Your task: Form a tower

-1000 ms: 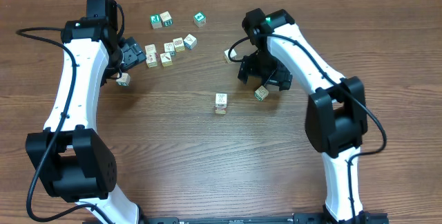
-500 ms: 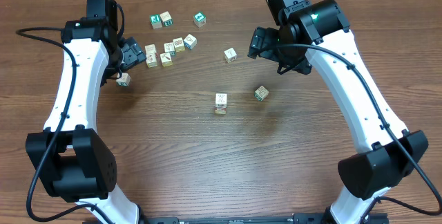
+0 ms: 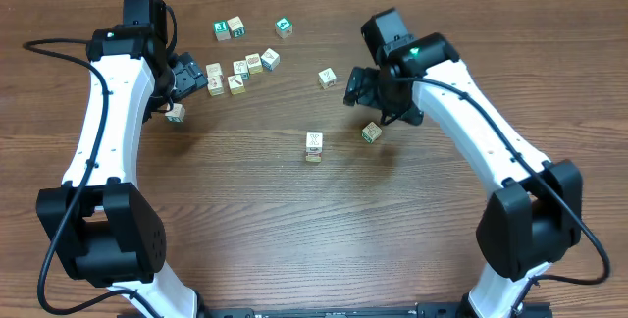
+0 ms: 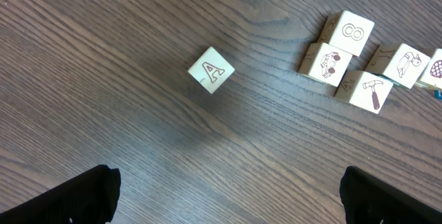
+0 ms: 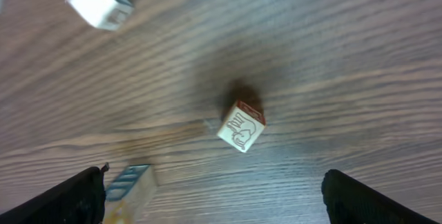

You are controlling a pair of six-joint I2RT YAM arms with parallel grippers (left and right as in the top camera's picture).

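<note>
The tower [image 3: 313, 146] is a short column of cream cubes near the table's middle. A loose cube [image 3: 371, 132] lies to its right, and my right gripper [image 3: 381, 99] hovers just behind that cube, open and empty. In the right wrist view that cube [image 5: 242, 126], with a hand drawing, sits ahead of the open right gripper [image 5: 224, 207]. A blurred teal-faced block [image 5: 131, 189], apparently the tower, stands by the left finger. My left gripper [image 3: 186, 80] is open over bare wood [image 4: 228, 203], with a cube marked A [image 4: 211, 70] ahead of it.
Several loose cubes [image 3: 240, 68] lie scattered at the back left, some with green faces [image 3: 284, 27]. One more cube [image 3: 328, 78] sits behind the right gripper's left side. The A cube [image 3: 176, 113] lies beside the left arm. A cluster of picture cubes [image 4: 352, 65] shows at the left wrist view's upper right.
The right arm lifted away towards the back, then came back over the loose cube, higher than before. Cubes, tower and left arm stayed put.
</note>
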